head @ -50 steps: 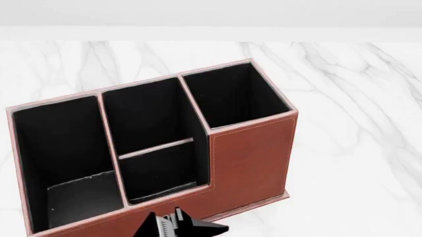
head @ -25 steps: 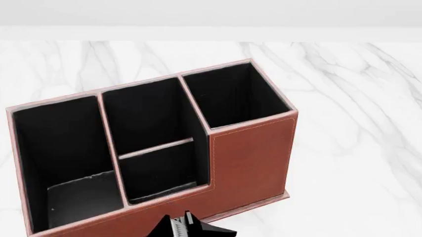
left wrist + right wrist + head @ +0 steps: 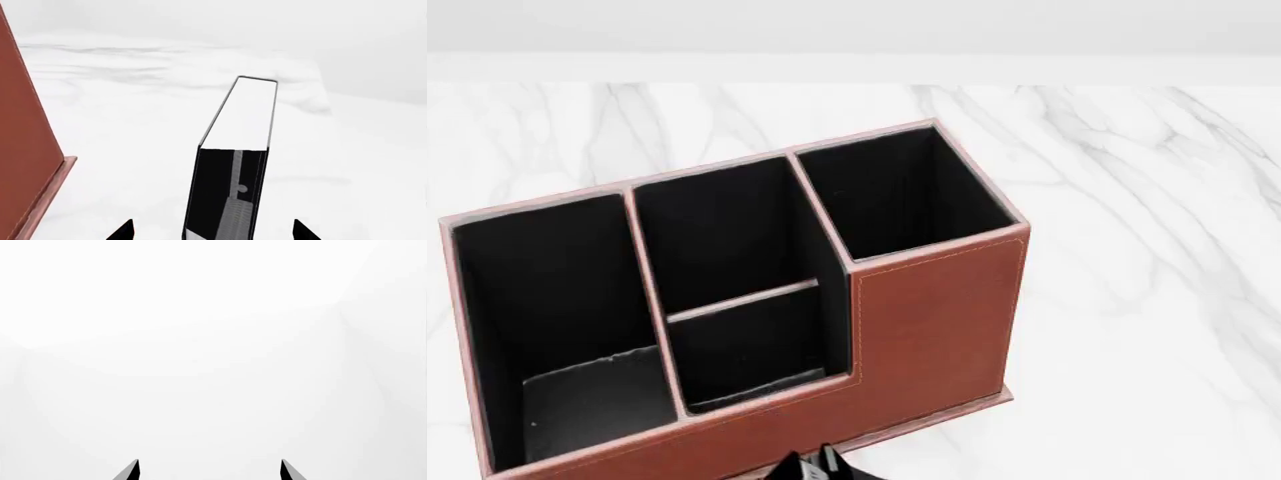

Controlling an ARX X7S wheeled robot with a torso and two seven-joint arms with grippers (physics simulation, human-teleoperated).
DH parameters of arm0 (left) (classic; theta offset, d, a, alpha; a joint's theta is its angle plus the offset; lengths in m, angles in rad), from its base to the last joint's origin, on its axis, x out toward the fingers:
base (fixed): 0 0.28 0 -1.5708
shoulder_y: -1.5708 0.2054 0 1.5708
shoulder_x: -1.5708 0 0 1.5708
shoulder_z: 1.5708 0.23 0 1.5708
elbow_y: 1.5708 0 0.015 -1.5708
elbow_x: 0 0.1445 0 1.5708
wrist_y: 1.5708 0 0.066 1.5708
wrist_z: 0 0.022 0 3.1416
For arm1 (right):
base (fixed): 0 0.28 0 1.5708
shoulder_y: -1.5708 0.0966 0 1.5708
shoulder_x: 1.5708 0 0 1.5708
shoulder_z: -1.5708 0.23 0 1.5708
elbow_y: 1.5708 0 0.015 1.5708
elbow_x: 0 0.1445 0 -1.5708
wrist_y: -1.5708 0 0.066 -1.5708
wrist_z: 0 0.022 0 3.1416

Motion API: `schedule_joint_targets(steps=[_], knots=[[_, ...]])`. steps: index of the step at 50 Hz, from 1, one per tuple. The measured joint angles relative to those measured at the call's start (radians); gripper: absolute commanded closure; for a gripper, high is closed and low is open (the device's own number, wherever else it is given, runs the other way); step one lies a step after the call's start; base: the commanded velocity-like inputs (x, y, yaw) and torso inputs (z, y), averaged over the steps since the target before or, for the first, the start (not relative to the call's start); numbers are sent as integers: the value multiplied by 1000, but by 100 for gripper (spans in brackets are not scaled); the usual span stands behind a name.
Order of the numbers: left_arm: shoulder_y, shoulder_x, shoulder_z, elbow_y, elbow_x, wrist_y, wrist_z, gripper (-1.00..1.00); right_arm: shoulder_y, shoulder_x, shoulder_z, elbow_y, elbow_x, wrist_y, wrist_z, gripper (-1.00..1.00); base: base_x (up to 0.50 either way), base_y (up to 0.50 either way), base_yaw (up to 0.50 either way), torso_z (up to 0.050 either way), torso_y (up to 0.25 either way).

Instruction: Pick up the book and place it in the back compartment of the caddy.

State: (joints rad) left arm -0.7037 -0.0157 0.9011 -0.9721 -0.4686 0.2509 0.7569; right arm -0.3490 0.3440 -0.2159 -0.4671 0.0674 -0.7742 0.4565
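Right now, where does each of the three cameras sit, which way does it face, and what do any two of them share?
Head view: on the robot's head, looking forward and down on the caddy and marble table; only a dark bit of the left arm at the lower edge.
Left wrist view: by the left gripper, facing the upright book between its spread fingertips.
Right wrist view: by the right gripper, facing blank white; two spread fingertips show.
Shared: head and left wrist views both show the caddy's brown wall.

Leather-look caddy (image 3: 934,310), marble table (image 3: 1148,200), seemingly glossy book (image 3: 230,190)
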Motion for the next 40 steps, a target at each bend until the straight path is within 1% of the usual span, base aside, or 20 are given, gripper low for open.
schedule_joint_targets(steps=[6,16,17,27,40], knots=[[-15,7,57,-30,-42,20,-11,-100,0,2,0,0,2,-1,2,-100,0,0,0,0,0],[-46,12,206,-83,-166,66,-38,-100,0,4,0,-1,3,-3,6,-100,0,0,0,0,0],[-49,12,221,-87,-179,71,-41,100,0,5,0,-1,3,-3,6,-100,0,0,0,0,0],[-71,13,346,-118,-287,110,-61,100,-1,7,0,-2,4,-6,9,-100,0,0,0,0,0],[-87,10,432,-140,-359,148,-72,100,1,9,-1,1,3,-6,13,-100,0,0,0,0,0]])
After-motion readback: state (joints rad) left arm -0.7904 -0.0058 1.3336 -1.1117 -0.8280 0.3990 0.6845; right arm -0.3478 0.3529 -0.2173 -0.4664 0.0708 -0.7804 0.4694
